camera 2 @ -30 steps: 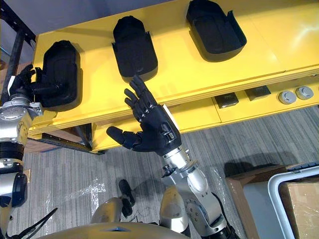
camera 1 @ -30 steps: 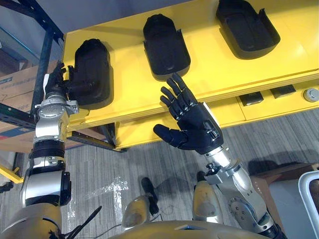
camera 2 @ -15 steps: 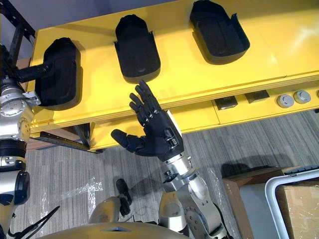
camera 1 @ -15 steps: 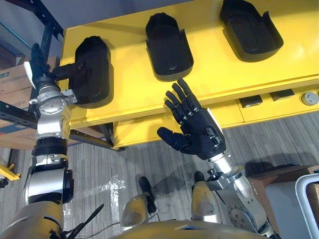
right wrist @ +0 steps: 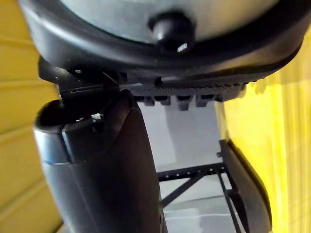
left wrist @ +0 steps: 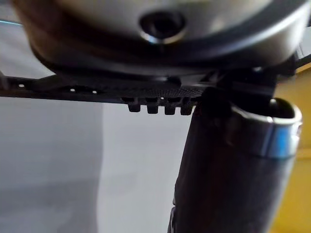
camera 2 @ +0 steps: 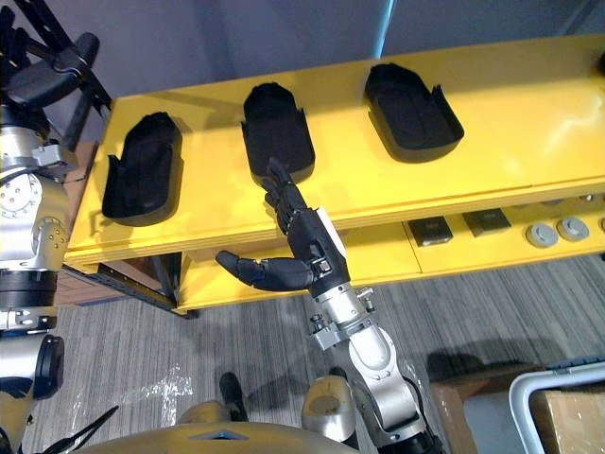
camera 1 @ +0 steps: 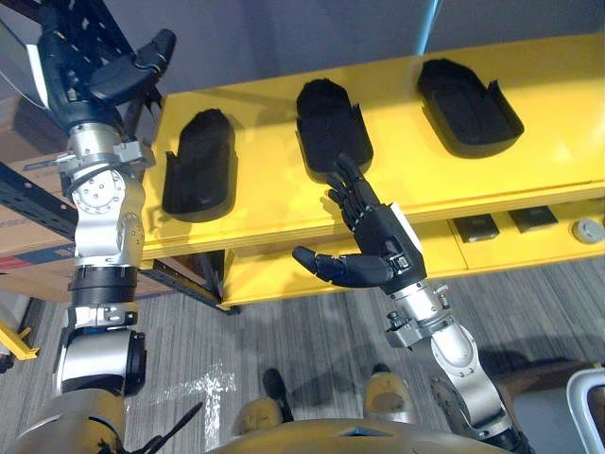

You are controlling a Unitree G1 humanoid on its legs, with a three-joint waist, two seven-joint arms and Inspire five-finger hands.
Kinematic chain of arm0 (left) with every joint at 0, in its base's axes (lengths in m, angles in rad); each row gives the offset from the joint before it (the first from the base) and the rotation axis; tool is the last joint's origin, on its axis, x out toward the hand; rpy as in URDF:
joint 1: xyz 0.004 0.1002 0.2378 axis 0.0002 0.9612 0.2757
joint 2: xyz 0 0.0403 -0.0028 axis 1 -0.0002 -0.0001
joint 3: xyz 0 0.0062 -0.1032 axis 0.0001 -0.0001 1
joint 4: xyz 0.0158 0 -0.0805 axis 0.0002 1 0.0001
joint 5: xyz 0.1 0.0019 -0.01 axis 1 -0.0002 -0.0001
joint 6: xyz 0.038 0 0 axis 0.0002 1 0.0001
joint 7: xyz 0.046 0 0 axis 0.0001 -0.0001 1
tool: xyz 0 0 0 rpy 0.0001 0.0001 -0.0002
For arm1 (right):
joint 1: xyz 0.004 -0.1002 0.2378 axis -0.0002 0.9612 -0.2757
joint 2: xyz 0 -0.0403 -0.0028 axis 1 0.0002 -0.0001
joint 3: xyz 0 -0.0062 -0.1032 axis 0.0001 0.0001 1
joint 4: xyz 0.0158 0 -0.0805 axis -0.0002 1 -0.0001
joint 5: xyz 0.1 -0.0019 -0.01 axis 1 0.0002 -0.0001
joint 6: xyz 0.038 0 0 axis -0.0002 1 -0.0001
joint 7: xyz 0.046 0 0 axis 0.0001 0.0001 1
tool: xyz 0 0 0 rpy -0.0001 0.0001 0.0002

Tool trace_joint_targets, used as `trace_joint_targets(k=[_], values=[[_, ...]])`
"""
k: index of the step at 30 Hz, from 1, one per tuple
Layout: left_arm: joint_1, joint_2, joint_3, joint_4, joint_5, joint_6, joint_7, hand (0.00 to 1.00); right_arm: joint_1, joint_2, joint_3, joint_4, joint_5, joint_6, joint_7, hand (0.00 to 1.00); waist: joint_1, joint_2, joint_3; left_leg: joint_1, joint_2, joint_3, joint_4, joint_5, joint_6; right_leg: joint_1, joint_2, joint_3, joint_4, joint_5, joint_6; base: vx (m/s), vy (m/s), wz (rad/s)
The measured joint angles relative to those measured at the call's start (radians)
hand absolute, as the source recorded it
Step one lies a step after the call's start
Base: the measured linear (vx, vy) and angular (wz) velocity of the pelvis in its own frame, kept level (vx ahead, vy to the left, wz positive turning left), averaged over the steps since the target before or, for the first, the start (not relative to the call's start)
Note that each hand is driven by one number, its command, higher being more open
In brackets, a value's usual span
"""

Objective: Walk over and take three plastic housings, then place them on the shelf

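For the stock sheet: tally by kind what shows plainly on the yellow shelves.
Housings: 3
Dark square parts: 2
Grey round parts: 2
Total: 7

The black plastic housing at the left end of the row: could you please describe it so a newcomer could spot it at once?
Find the long yellow shelf, where black plastic housings lie in a row. Take the left-end housing, nearest the left hand; the middle housing and right-end housing lie farther from the shelf's front edge.
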Motion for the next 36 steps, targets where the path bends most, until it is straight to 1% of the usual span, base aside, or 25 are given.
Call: trace_joint_targets(k=[2, 3, 5, 7, 8, 9, 10, 12, 14, 16, 18, 20, 21, 24, 25, 26, 28, 32, 33, 36], values=[[0.053, -0.033, -0.014, -0.091, 0.013, -0.017, -0.012, 1.00, -0.026, 0.000, 0.007, 0.015, -0.001, 0.000, -0.005, 1.00, 0.009, 0.000, -0.006, 0.012, 0.000, -0.014, 0.000, 0.001, -0.001, 0.025, 0.000, -0.015, -0.008, 0.000, 0.000, 0.00, -0.010, 0.18], [0.117, -0.063, -0.028, -0.178, 0.024, -0.034, -0.028, 1.00, -0.045, 0.000, 0.012, 0.035, -0.015, 0.000, -0.010, 1.00, 0.023, 0.002, -0.023, 0.014, 0.000, -0.024, 0.000, 0.001, -0.001, 0.037, 0.001, -0.025, -0.015, 0.000, 0.000, -0.01, -0.015, 0.25], [0.189, -0.099, -0.038, -0.275, 0.035, -0.054, -0.042, 1.00, -0.075, 0.000, 0.029, 0.075, -0.052, -0.001, -0.022, 1.00, 0.025, 0.003, -0.031, 0.013, 0.000, -0.048, 0.000, 0.005, -0.001, 0.058, 0.001, -0.051, -0.024, 0.000, 0.000, -0.01, -0.021, 0.34], [0.313, -0.175, -0.042, -0.414, 0.078, -0.085, -0.067, 1.00, -0.122, -0.001, 0.043, 0.168, -0.133, 0.000, -0.053, 1.00, 0.051, 0.004, -0.044, 0.010, 0.001, -0.082, -0.001, 0.012, -0.002, 0.081, 0.003, -0.085, -0.034, -0.003, -0.003, -0.03, -0.030, 0.41], [0.344, -0.190, -0.044, -0.444, 0.084, -0.098, -0.073, 1.00, -0.131, -0.001, 0.047, 0.191, -0.158, 0.000, -0.063, 1.00, 0.056, 0.005, -0.046, 0.008, 0.001, -0.094, -0.002, 0.014, -0.003, 0.091, 0.004, -0.099, -0.040, -0.003, -0.004, -0.03, -0.036, 0.46], [0.387, -0.214, -0.046, -0.482, 0.091, -0.120, -0.084, 1.00, -0.145, -0.001, 0.047, 0.226, -0.191, 0.001, -0.075, 1.00, 0.068, 0.007, -0.050, 0.002, 0.001, -0.108, -0.002, 0.018, -0.004, 0.099, 0.005, -0.116, -0.042, -0.004, -0.005, -0.04, -0.033, 0.51], [0.442, -0.244, -0.055, -0.531, 0.090, -0.160, -0.104, 1.00, -0.160, -0.001, 0.048, 0.270, -0.244, 0.002, -0.104, 1.00, 0.085, 0.009, -0.061, -0.013, 0.001, -0.128, -0.004, 0.025, -0.005, 0.098, 0.007, -0.136, -0.044, -0.007, -0.010, -0.05, -0.038, 0.53], [0.535, -0.295, -0.073, -0.609, 0.107, -0.240, -0.139, 1.00, -0.205, -0.001, 0.048, 0.366, -0.306, 0.003, -0.151, 1.00, 0.117, 0.006, -0.069, -0.031, 0.001, -0.163, -0.007, 0.040, -0.006, 0.103, 0.011, -0.168, -0.046, -0.006, -0.009, -0.04, -0.036, 0.52], [0.575, -0.309, -0.088, -0.635, 0.162, -0.304, -0.154, 1.00, -0.246, 0.000, 0.047, 0.444, -0.366, 0.004, -0.196, 1.00, 0.141, 0.003, -0.071, -0.031, 0.001, -0.193, -0.023, 0.057, -0.008, 0.119, 0.015, -0.200, -0.050, -0.005, -0.009, -0.04, -0.036, 0.47], [0.604, -0.309, -0.093, -0.658, 0.203, -0.342, -0.155, 1.00, -0.288, 0.003, 0.047, 0.506, -0.423, 0.004, -0.237, 1.00, 0.157, 0.004, -0.073, -0.032, 0.001, -0.220, -0.038, 0.075, -0.007, 0.131, 0.019, -0.224, -0.054, -0.006, -0.011, -0.06, -0.038, 0.40], [0.635, -0.314, -0.093, -0.669, 0.204, -0.374, -0.164, 1.00, -0.319, 0.019, 0.043, 0.548, -0.438, 0.004, -0.280, 1.00, 0.161, 0.004, -0.073, -0.043, 0.001, -0.239, -0.040, 0.081, -0.007, 0.130, 0.022, -0.238, -0.054, -0.011, -0.018, -0.08, -0.028, 0.28], [0.687, -0.345, -0.093, -0.669, 0.209, -0.377, -0.155, 1.00, -0.346, 0.036, 0.037, 0.596, -0.497, 0.003, -0.353, 1.00, 0.178, 0.004, -0.074, -0.046, 0.001, -0.253, -0.043, 0.087, -0.006, 0.132, 0.027, -0.240, -0.055, -0.014, -0.021, -0.08, -0.019, 0.19], [0.699, -0.354, -0.093, -0.667, 0.208, -0.376, -0.152, 1.00, -0.347, 0.040, 0.032, 0.601, -0.515, 0.003, -0.375, 1.00, 0.182, 0.004, -0.074, -0.050, 0.001, -0.259, -0.043, 0.088, -0.004, 0.132, 0.030, -0.240, -0.056, -0.015, -0.022, -0.08, -0.033, 0.30], [0.760, -0.389, -0.091, -0.665, 0.196, -0.375, -0.137, 1.00, -0.364, 0.059, 0.004, 0.621, -0.592, 0.002, -0.508, 1.00, 0.190, 0.004, -0.073, -0.080, 0.000, -0.303, -0.044, 0.105, -0.003, 0.128, 0.040, -0.269, -0.056, -0.017, -0.025, -0.07, -0.040, 0.38], [0.789, -0.403, -0.086, -0.664, 0.173, -0.372, -0.138, 1.00, -0.384, 0.067, -0.010, 0.650, -0.621, 0.002, -0.562, 1.00, 0.204, 0.003, -0.073, -0.079, 0.000, -0.309, -0.044, 0.107, -0.004, 0.129, 0.041, -0.273, -0.056, -0.017, -0.026, -0.06, -0.029, 0.23], [0.798, -0.410, -0.086, -0.664, 0.163, -0.371, -0.142, 1.00, -0.387, 0.070, -0.020, 0.653, -0.637, 0.002, -0.590, 1.00, 0.212, 0.004, -0.073, -0.080, 0.000, -0.312, -0.044, 0.107, -0.004, 0.129, 0.041, -0.277, -0.056, -0.017, -0.026, -0.06, -0.029, 0.20], [0.832, -0.427, -0.068, -0.664, 0.099, -0.371, -0.174, 1.00, -0.405, 0.077, -0.042, 0.653, -0.686, -0.002, -0.682, 1.00, 0.225, 0.005, -0.072, -0.096, -0.001, -0.334, -0.044, 0.112, -0.006, 0.127, 0.045, -0.295, -0.056, -0.020, -0.024, -0.06, -0.036, 0.25], [0.878, -0.441, -0.052, -0.664, 0.037, -0.358, -0.236, 1.00, -0.451, 0.076, -0.061, 0.660, -0.727, -0.025, -0.727, 1.00, 0.240, 0.006, -0.070, -0.114, -0.001, -0.347, -0.044, 0.114, -0.009, 0.113, 0.050, -0.298, -0.053, -0.021, -0.024, -0.04, -0.028, 0.11], [0.883, -0.444, -0.052, -0.664, 0.010, -0.344, -0.252, 1.00, -0.476, 0.077, -0.061, 0.682, -0.743, -0.036, -0.733, 1.00, 0.241, 0.009, -0.067, -0.116, -0.002, -0.351, -0.044, 0.115, -0.009, 0.112, 0.050, -0.299, -0.051, -0.022, -0.024, -0.02, -0.025, 0.05], [0.884, -0.445, -0.046, -0.663, -0.018, -0.332, -0.274, 1.00, -0.512, 0.077, -0.060, 0.694, -0.759, -0.039, -0.733, 1.00, 0.244, 0.015, -0.052, -0.124, -0.003, -0.361, -0.036, 0.115, -0.010, 0.107, 0.049, -0.304, -0.039, -0.027, -0.031, -0.03, -0.032, 0.10]])
